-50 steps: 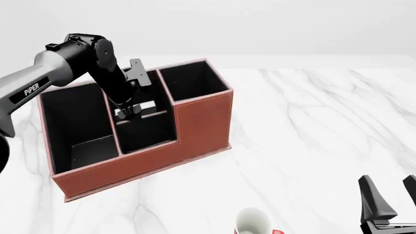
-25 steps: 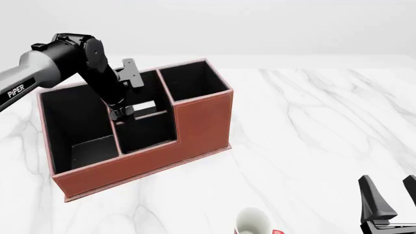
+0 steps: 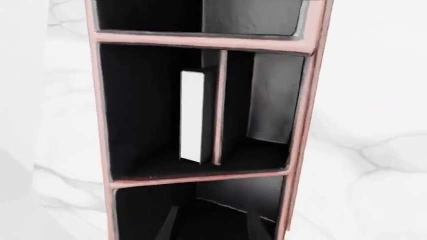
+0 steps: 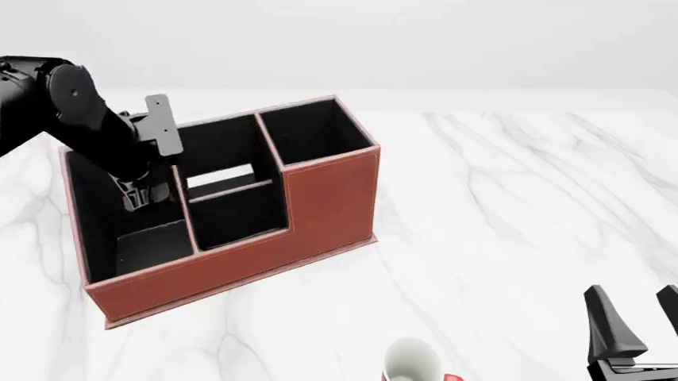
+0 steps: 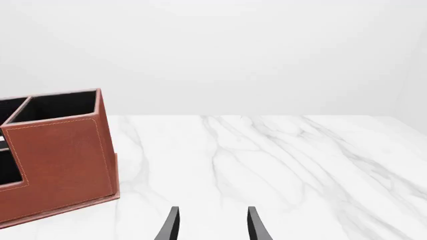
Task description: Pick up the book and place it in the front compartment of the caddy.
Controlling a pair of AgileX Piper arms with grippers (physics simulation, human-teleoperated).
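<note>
The reddish-brown caddy [image 4: 329, 198] stands at the table's left. The black book [image 4: 221, 179] stands on edge inside the front compartment [image 4: 217, 143], its white strip up, leaning against the low divider [image 4: 231, 190]. The left wrist view looks down on the book [image 3: 193, 117] in that cell [image 3: 140, 110]. My left gripper [image 4: 145, 194] hangs open over the long end cell, left of the book and apart from it; its fingers [image 3: 168, 225] hold nothing. My right gripper [image 4: 636, 317] is open and empty at the near right corner, also shown in its own wrist view [image 5: 213, 225].
A white-and-red mug [image 4: 414, 361] stands at the near edge, left of my right gripper. The tall square end cell [image 4: 313, 131] is at the caddy's right end. The caddy [image 5: 60, 150] shows at the edge of the right wrist view.
My left gripper has drawn back from the middle cell and swung left over the long end cell. The book stays standing by the divider. The right arm has not moved.
</note>
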